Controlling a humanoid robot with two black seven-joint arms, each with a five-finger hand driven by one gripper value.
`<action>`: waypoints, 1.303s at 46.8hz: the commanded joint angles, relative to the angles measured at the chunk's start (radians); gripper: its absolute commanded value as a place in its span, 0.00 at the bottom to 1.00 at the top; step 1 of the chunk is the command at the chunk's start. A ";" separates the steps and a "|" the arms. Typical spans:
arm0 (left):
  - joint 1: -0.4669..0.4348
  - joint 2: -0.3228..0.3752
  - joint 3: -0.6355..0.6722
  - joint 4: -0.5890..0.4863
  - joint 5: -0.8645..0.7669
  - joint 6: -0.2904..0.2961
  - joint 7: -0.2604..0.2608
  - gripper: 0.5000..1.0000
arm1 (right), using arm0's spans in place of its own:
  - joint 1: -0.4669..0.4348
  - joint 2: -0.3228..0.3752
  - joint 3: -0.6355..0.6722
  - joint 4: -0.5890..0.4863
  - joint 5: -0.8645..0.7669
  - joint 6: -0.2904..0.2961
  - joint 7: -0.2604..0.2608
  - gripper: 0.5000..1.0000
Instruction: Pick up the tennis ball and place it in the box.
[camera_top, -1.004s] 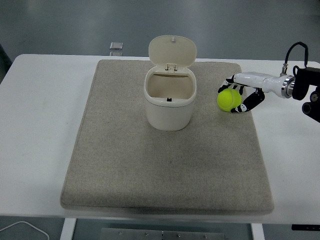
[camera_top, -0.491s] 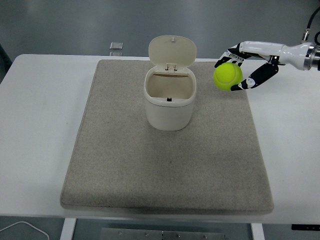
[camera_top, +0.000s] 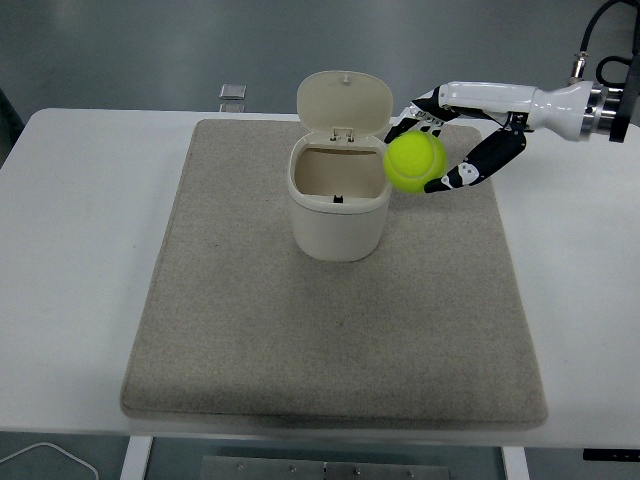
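1. Above the grey mat (camera_top: 330, 330), just right of the box (camera_top: 339, 200), a tennis ball (camera_top: 414, 162) is held in the air by the right hand (camera_top: 450, 135).
2. The ball is gripped between fingers (camera_top: 415, 116) curled over its top and far side and a thumb (camera_top: 470, 168) pressed in from its lower right; the hand is closed around it.
3. The ball is round, so no long axis and no pointing direction can be told; its yellow-green surface is seen nearly whole from above.
4. The ball's left edge is seen level with the box's right rim, overlapping it in this view; whether the two touch cannot be told.
5. The right arm (camera_top: 545, 100) is brought in from the picture's right edge, its white forearm lying roughly level and aimed left toward the box.
6. The box is stood upright near the far middle of the mat, its hinged lid (camera_top: 344, 100) raised and leaning back at the far side, with the opening turned upward.
7. The mat is laid flat on the white table (camera_top: 70, 200), which is left bare along both sides.
8. A small flat object (camera_top: 232, 92) is seen lying at the table's far edge, beyond the mat's far left corner.
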 joint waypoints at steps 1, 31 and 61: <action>0.000 0.000 0.000 -0.001 0.000 0.000 0.000 0.98 | 0.001 0.014 0.010 0.003 0.029 -0.002 -0.003 0.00; 0.000 0.000 0.000 0.001 0.000 0.000 0.000 0.98 | 0.013 0.120 0.010 0.007 0.046 -0.057 -0.032 0.00; 0.000 0.000 0.000 0.001 0.000 0.000 0.000 0.98 | 0.015 0.130 -0.007 -0.010 0.026 -0.074 -0.071 0.16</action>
